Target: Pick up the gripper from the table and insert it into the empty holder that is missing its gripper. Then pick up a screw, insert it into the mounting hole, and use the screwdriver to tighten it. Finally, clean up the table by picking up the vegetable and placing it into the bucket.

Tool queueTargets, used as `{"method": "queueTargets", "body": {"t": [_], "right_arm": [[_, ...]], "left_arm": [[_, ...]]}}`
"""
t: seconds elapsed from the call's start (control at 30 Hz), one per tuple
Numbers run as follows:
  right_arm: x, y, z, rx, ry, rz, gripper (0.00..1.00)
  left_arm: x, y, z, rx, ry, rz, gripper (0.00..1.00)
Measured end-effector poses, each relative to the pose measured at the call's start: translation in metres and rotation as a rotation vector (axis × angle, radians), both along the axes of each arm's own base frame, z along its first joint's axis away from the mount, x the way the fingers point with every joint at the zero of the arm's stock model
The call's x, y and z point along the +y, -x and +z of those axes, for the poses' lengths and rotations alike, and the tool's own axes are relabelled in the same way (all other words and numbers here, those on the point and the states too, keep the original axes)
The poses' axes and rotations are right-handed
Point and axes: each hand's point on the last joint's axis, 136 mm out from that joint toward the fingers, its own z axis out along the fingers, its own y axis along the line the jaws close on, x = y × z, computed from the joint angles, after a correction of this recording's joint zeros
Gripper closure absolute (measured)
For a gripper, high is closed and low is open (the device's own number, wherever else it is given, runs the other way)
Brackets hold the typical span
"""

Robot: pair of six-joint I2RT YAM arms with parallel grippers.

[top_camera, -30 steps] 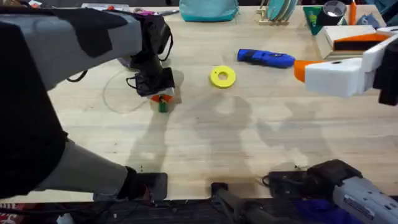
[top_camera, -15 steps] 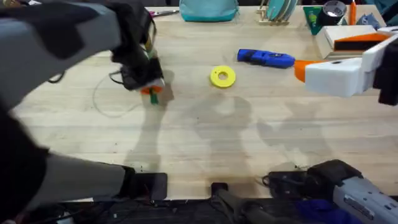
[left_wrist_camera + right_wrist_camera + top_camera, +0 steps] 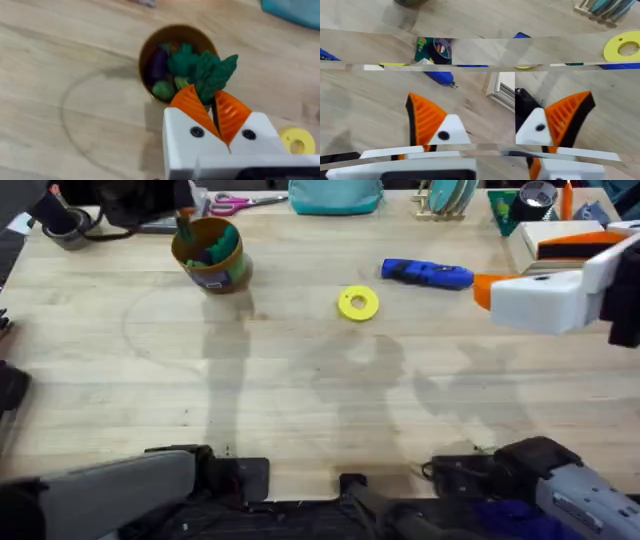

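At the far left corner of the wooden table (image 3: 300, 400), a dark cable and a black roll (image 3: 62, 225) sit beside the mustard-yellow bucket (image 3: 210, 255), with pink-handled scissors (image 3: 235, 200) just behind it near the back edge. In the left wrist view the left end effector (image 3: 214, 111) hangs above the bucket, its orange ribbed pads nearly closed on the stem of the vegetable (image 3: 212, 75), whose dark-green leafy top overlaps the bucket's rim. The bucket already holds other toy produce: a purple piece (image 3: 157, 65), a green lump (image 3: 164, 90) and more green leaves.

A faint ring mark (image 3: 170, 330) shows on the bare wood in front of the bucket. The middle of the table lies open, crossed only by shadows. A teal bag (image 3: 335, 195) stands at the back edge. The yellow ring (image 3: 358, 303) lies flat at centre, well apart from the bucket, and just beyond it to the right rests the blue screwdriver (image 3: 428, 274) on its side.

Farther right, a rack of plates (image 3: 450, 200) and a clutter of boxes (image 3: 560, 230) line the back corner. The right end effector (image 3: 502, 120) hovers over the table's right side, its orange pads spread wide and holding nothing; the overhead view shows its white body (image 3: 545, 300) with one orange pad pointing toward the screwdriver. Both arm bases crowd the near edge.
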Motion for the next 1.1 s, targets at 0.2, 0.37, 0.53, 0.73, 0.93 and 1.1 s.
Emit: {"method": "queueTargets", "body": {"t": [0.2,0.37,0.53,0.73,0.93,1.1], "right_arm": [[0.0,0.0,0.0,0.0,0.0,0.0,0.005],[0.0,0.0,0.0,-0.001,0.0,0.0,0.005],[0.0,0.0,0.0,0.0,0.0,0.0,0.005],[0.0,0.0,0.0,0.0,0.0,0.0,0.005],[0.0,0.0,0.0,0.0,0.0,0.0,0.005],[0.0,0.0,0.0,0.0,0.0,0.0,0.005]], "left_arm": [[0.022,-0.03,-0.018,-0.014,-0.048,0.013,0.977],[0.027,-0.048,-0.052,0.036,-0.051,0.008,0.977],[0.025,-0.051,-0.058,0.044,-0.044,-0.002,0.977],[0.023,-0.051,-0.057,0.043,-0.042,-0.013,0.432],[0.022,-0.041,-0.041,0.025,-0.041,-0.014,0.017],[0.015,-0.013,-0.007,-0.009,-0.024,-0.031,0.015]]}}
